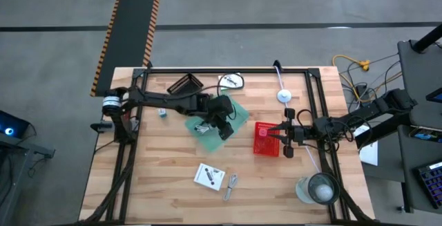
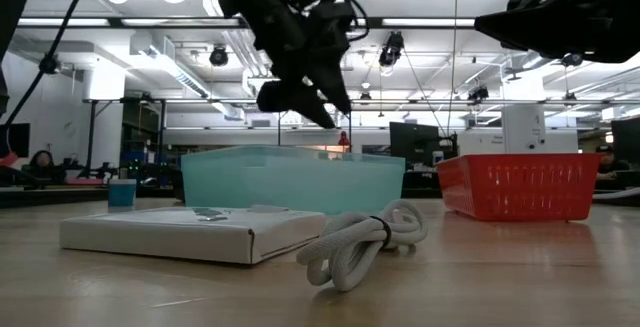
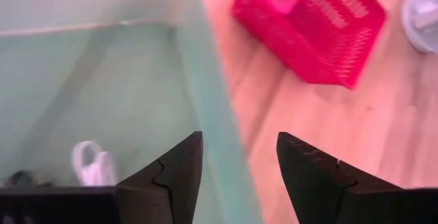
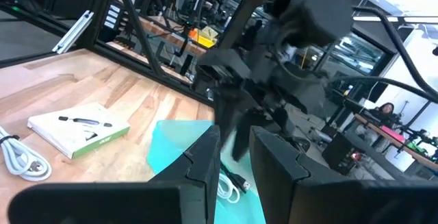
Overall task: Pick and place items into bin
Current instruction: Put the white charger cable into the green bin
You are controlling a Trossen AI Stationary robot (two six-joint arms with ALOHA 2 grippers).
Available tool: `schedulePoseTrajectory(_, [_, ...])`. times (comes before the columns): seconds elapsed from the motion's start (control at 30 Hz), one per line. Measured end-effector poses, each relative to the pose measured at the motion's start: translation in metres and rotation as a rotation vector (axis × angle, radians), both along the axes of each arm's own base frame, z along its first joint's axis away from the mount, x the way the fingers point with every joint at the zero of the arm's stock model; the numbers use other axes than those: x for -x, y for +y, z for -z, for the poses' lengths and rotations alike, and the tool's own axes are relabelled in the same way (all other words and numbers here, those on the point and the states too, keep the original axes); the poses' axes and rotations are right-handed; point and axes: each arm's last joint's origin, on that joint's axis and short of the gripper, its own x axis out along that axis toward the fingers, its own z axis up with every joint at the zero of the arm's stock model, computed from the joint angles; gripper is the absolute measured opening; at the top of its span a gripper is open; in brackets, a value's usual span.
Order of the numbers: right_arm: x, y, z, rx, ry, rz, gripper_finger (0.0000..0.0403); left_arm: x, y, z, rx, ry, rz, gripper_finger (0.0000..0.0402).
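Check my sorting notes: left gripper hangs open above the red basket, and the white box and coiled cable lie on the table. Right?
Nearly. The high view shows the left gripper open above the teal bin, not the red basket. The white box and coiled cable lie on the table.

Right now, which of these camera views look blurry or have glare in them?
Left wrist view: motion blur smears the red basket and the teal bin. Low view: bright ceiling lights glare, leaving the left gripper a silhouette; the nearby white coiled cable looks soft. High view: evenly lit.
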Motion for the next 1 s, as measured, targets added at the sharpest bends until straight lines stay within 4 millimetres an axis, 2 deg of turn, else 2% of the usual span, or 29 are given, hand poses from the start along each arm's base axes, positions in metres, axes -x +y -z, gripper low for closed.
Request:
schedulePoseTrajectory(0.13, [0.000,0.000,0.000,0.001,0.001,0.000,0.0068,-0.004,-0.023,-0.002,0.000,-0.037,0.058,0.0171])
schedulePoseTrajectory(0.33, [0.000,0.000,0.000,0.001,0.001,0.000,0.0068,-0.008,-0.067,-0.006,0.051,-0.114,0.118,0.0171])
schedulePoseTrajectory(0.63, [0.000,0.000,0.000,0.001,0.001,0.000,0.0068,-0.002,-0.134,-0.012,0.087,-0.194,0.226,0.0171])
schedulePoseTrajectory(0.8, [0.000,0.000,0.000,-0.007,0.001,0.000,0.0068,0.004,-0.160,-0.008,0.151,-0.169,0.205,0.0171])
schedulePoseTrajectory(1.0, [0.000,0.000,0.000,-0.012,0.001,-0.001,0.0068,0.005,-0.180,0.009,0.277,-0.080,0.099,0.0171])
